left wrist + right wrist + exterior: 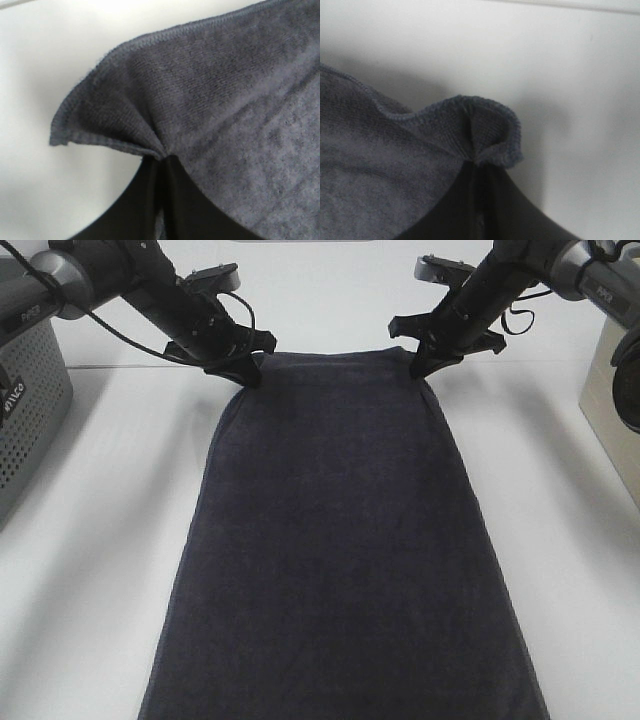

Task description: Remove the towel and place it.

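The towel (340, 540) is a long dark navy cloth spread flat down the middle of the white table, running from the far side to the near edge. My left gripper (247, 371) is shut on its far left corner, which bunches into a pinched fold (115, 125) between the black fingers (145, 200). On the far right corner my right gripper (422, 364) is shut as well, and the hemmed edge (485, 135) curls up above its fingers (485, 200).
A grey perforated basket (25, 400) stands at the left edge of the table. A beige container (610, 370) stands at the right edge. White tabletop (100, 540) lies bare on both sides of the towel.
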Robot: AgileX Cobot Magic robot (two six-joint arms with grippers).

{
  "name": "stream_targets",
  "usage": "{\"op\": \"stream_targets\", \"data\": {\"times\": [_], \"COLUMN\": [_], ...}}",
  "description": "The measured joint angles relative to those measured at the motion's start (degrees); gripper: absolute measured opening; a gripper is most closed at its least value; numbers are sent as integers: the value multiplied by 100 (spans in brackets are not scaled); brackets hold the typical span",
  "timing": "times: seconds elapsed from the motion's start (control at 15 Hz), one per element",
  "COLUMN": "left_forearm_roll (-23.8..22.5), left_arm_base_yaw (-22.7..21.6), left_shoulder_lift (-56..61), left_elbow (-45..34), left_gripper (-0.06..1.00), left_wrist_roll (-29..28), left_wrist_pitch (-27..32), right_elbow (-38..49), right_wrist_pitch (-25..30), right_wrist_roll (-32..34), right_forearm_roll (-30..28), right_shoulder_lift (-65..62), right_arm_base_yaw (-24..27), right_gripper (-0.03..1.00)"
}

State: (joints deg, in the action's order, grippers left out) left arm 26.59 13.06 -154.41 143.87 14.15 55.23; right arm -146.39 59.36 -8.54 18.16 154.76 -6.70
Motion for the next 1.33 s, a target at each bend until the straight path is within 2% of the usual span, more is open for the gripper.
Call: {"op": "stream_targets", "data": {"times": [0.13, 0.53, 0.8, 1.33], "left_forearm_roll": [-120, -178, -178, -155], "left_arm_base_yaw": [0, 0, 0, 0], "left_shoulder_lift": [0, 0, 0, -401], "left_elbow": [0, 0, 0, 0], "left_gripper": [2, 2, 2, 2], "left_wrist_roll": [46, 367, 584, 642], "left_wrist_pitch": [-332, -1387, -1702, -2246], "right_elbow": [-17, -17, -17, -17], "right_wrist_pitch": [-401, -1175, -1507, -1977], "right_wrist_roll": [-223, -504, -533, -630], "right_forearm_roll": [206, 264, 275, 286], "right_shoulder_lift": [0, 0, 0, 493], "right_arm_base_yaw": [0, 0, 0, 0], "right_gripper": [2, 2, 2, 2]}}
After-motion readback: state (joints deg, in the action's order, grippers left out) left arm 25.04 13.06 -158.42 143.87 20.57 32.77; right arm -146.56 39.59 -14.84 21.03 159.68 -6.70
